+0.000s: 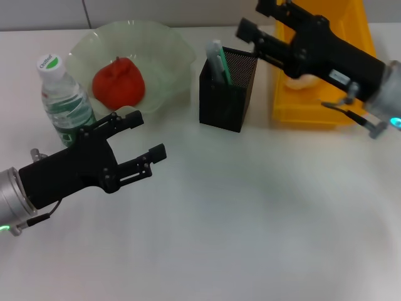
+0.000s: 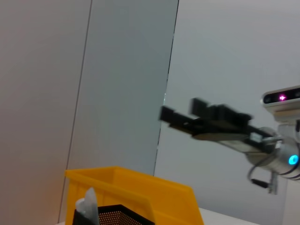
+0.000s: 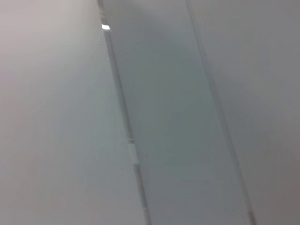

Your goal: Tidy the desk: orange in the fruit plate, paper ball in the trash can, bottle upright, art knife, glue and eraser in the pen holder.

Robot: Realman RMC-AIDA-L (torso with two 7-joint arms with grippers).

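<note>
Only head view shows orange in fruit plate (R wrist: wall).

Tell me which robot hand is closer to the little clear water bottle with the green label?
Left. The left gripper hovers just beside the clear plastic bottle, fingers open. The right gripper is far across the desk, above the bright yellow rectangular bin.

On the plain white flat tabletop, the pale-green translucent glass bowl with a wavy rim sits at the back left, and the red-orange lumpy fruit lies in it. The small clear plastic bottle with a green label stands upright just left of the bowl. Right of the bowl stands the black square metal-mesh cup, with the bright yellow rectangular plastic bin beside it on its right.
</note>
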